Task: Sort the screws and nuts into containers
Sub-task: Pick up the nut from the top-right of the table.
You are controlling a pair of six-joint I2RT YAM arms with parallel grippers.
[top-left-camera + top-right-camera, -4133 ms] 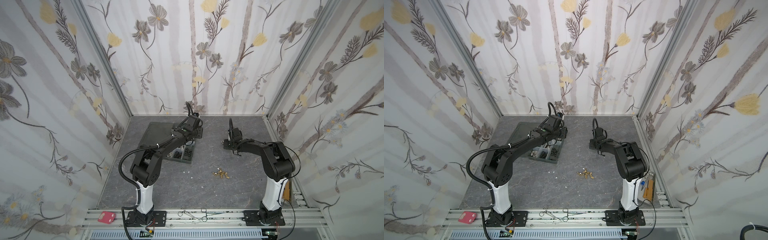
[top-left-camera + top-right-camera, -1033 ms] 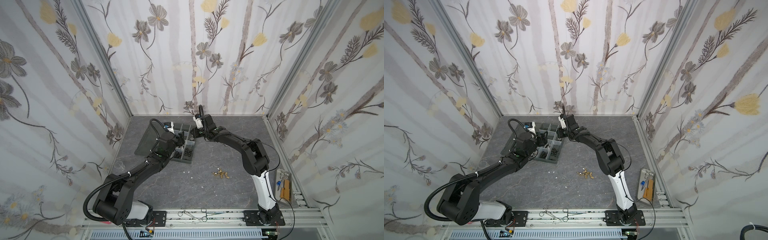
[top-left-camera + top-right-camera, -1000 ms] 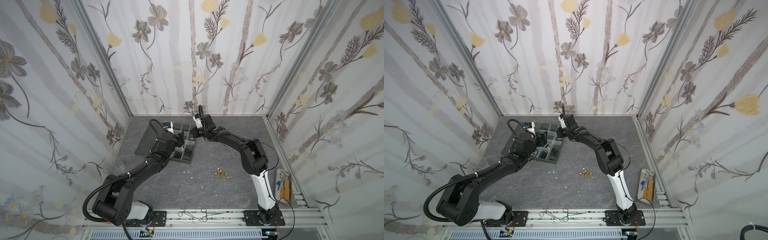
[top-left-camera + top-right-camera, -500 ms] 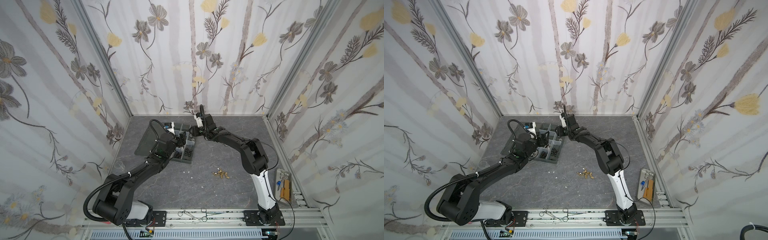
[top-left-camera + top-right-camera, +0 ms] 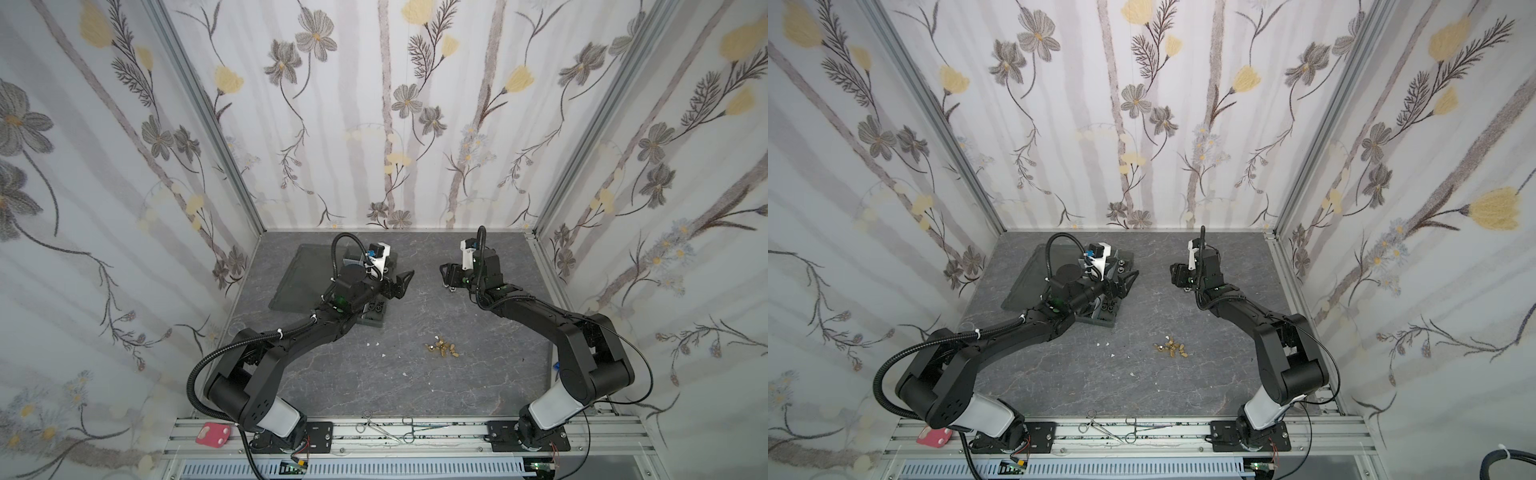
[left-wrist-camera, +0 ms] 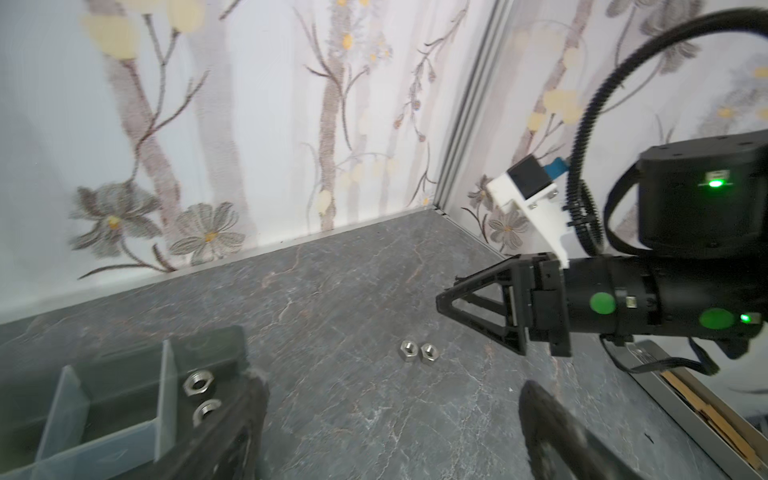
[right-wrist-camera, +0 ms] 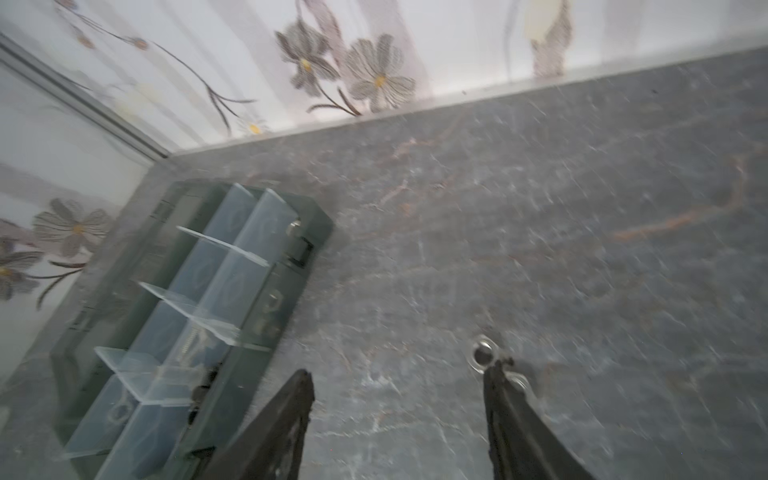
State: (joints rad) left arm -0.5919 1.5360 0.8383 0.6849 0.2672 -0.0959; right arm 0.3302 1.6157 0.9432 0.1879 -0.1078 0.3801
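The dark grey organizer box [image 5: 376, 319] [image 5: 1106, 321] lies at the back left, its flat lid [image 5: 297, 278] laid open beside it. In the right wrist view its containers [image 7: 195, 286] show between pale dividers. One end cell [image 6: 124, 386] holds two silver nuts [image 6: 198, 384]. My left gripper [image 5: 401, 282] [image 6: 390, 419] hangs open just right of the box. Two silver nuts [image 6: 419, 352] lie on the table ahead of it. My right gripper [image 5: 445, 276] [image 7: 397, 382] is open and empty, with a silver nut [image 7: 482, 355] on the table beside one fingertip. A brass pile [image 5: 442, 349] [image 5: 1171, 349] lies mid-table.
White specks [image 5: 384, 355] dot the grey table near the brass pieces. Forceps [image 5: 386, 428] and a pink-red object [image 5: 212, 433] rest on the front rail. A metal tray [image 6: 665, 374] sits at the table's right edge. Walls close in the back and both sides.
My right gripper has risen and opened wider. My left gripper has opened wider and now points right, past the box.
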